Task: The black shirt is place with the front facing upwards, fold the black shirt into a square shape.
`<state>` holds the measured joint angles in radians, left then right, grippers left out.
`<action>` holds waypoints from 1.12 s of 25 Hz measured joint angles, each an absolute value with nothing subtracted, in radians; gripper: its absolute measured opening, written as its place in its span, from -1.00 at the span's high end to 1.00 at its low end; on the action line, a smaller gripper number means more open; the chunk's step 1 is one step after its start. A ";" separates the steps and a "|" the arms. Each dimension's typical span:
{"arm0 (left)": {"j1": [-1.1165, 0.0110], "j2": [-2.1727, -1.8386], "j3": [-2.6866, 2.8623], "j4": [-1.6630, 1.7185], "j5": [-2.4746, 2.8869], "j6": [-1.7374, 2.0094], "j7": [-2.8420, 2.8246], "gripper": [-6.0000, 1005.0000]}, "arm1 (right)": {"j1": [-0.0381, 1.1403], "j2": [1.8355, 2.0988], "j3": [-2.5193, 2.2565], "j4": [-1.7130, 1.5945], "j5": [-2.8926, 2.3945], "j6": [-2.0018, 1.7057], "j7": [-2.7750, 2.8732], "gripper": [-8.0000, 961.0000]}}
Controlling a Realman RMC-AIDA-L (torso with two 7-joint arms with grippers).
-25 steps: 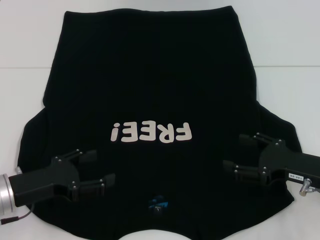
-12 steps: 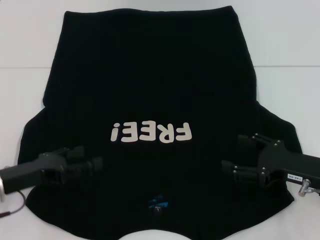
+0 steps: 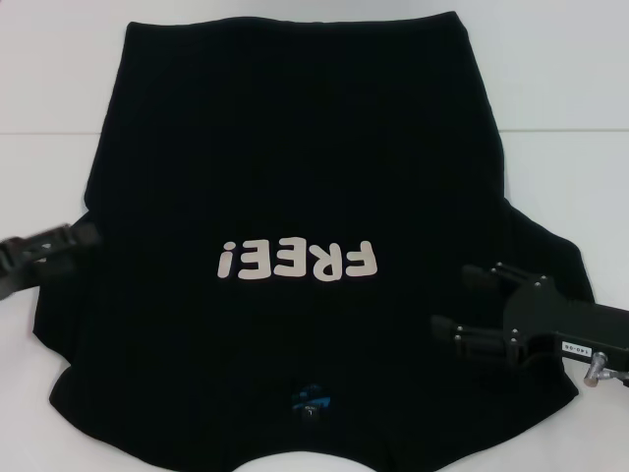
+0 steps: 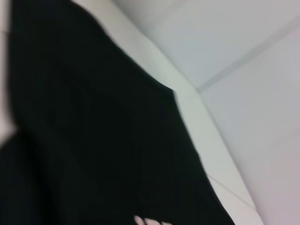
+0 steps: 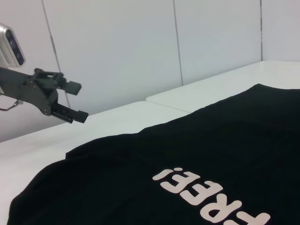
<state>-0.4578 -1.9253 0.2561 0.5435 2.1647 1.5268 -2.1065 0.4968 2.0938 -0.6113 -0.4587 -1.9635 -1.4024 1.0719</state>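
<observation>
The black shirt [image 3: 295,167] lies flat on the white table, front up, its cream "FREE!" lettering [image 3: 298,261] in the middle and the blue neck label [image 3: 313,398] near my edge. My left gripper [image 3: 61,248] hangs at the shirt's left edge by the sleeve. In the right wrist view this left gripper [image 5: 77,101] is raised above the table, open and holding nothing. My right gripper [image 3: 464,300] is open just over the shirt's right shoulder area, nothing between its fingers. The left wrist view shows only shirt cloth [image 4: 93,140], table and wall panels.
White table [image 3: 570,79] surrounds the shirt on the left, right and far sides. A seam line crosses the table [image 3: 49,133] behind the shirt's middle. White wall panels [image 5: 117,47] stand behind the table.
My left gripper has swung from over the shirt's near-left shoulder outward to its left edge, rising off the cloth. The right gripper has barely shifted. The shirt lies as before.
</observation>
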 joint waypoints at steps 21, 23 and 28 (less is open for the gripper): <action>-0.461 -1.908 0.251 0.516 2.269 1.266 -2.250 -0.79 | 0.513 2.094 -0.609 -0.451 -1.964 -1.386 1.072 -0.97; -0.464 -1.912 0.255 0.514 2.269 1.244 -2.247 -0.79 | 0.512 2.094 -0.609 -0.451 -1.963 -1.384 1.072 -0.97; -0.469 -1.925 0.262 0.514 2.269 1.205 -2.240 -0.78 | 0.512 2.094 -0.609 -0.447 -1.963 -1.384 1.072 -0.96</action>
<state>-0.4691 -1.9246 0.2618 0.5136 2.2694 1.2048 -2.2396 0.5123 2.0938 -0.6089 -0.4467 -1.9634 -1.3836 1.0723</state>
